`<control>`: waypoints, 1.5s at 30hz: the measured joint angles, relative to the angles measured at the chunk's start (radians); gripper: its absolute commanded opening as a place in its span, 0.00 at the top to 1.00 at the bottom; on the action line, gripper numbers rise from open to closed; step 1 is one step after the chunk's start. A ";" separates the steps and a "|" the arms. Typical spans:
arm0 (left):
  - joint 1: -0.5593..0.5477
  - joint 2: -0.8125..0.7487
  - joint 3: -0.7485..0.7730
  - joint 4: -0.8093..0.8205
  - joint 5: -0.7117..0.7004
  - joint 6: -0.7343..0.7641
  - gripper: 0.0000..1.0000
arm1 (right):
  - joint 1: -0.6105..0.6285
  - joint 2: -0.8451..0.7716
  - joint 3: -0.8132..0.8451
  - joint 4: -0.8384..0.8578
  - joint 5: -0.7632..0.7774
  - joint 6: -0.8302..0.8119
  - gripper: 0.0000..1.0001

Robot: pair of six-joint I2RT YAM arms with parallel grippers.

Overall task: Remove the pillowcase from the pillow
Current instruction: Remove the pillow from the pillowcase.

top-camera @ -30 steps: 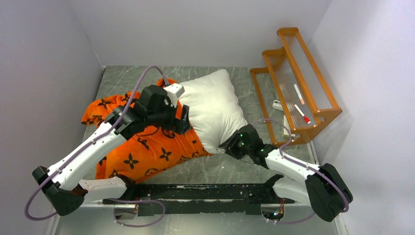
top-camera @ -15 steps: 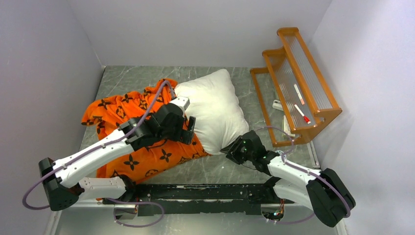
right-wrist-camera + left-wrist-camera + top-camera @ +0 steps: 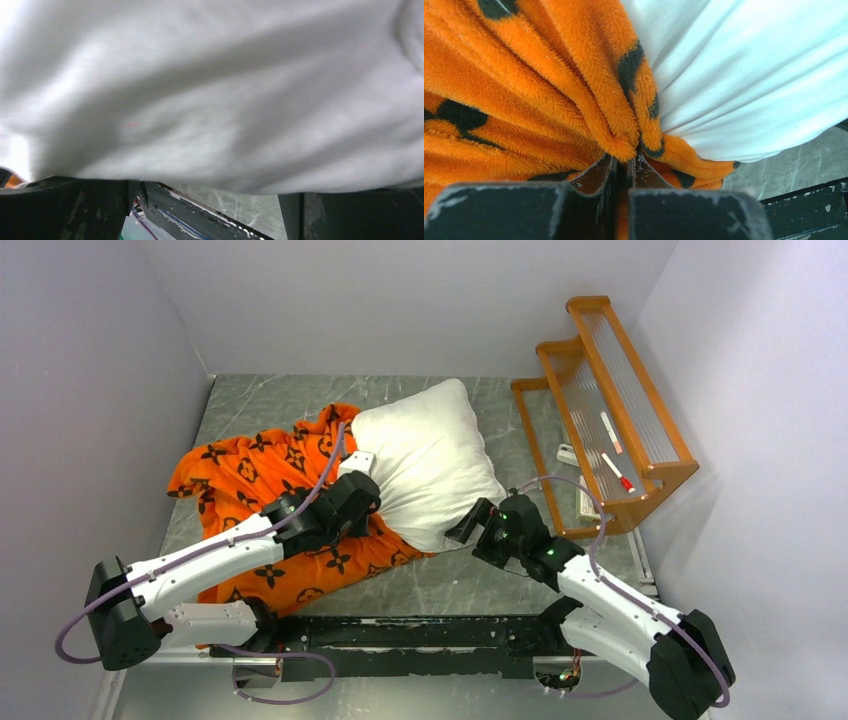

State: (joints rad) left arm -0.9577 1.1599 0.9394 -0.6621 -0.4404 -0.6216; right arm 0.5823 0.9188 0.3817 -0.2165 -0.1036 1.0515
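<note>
Left wrist view, left pincer [image 3: 623, 167] pinching pillowcase [image 3: 524, 90] fold, right pincer [image 3: 215, 197] spread beside pillow [image 3: 210, 100].

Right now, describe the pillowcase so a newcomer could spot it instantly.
On the grey marble table, look at its left half. The pillowcase is the crumpled bright orange fleece there. Dark brown monogram motifs set it apart from the plain white pillow it partly covers.

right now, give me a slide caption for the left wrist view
Close-up: left gripper shut on a fold of the orange pillowcase, beside the bare white pillow.
</note>
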 measured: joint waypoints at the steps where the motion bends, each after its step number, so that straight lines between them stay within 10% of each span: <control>1: 0.000 -0.001 0.000 -0.001 -0.001 0.000 0.95 | 0.000 -0.011 0.000 0.009 -0.003 -0.005 0.01; 13: 0.000 -0.046 0.041 -0.041 0.014 0.023 0.95 | -0.007 0.055 -0.035 0.234 0.052 0.041 0.00; 26: 0.000 -0.017 0.073 -0.068 0.026 0.049 0.93 | -0.087 -0.150 0.028 -0.127 0.265 -0.005 0.00; 39: 0.001 -0.012 0.084 -0.077 0.049 0.071 0.80 | -0.151 -0.006 -0.222 0.486 -0.013 -0.040 0.01; 45: 0.001 -0.023 0.103 -0.088 0.082 0.100 0.30 | -0.151 0.134 -0.221 0.714 -0.052 -0.042 0.59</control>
State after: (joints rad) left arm -0.9565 1.1374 1.0424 -0.7498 -0.3580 -0.5217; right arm 0.4309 1.0527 0.1608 0.4976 -0.1555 1.0092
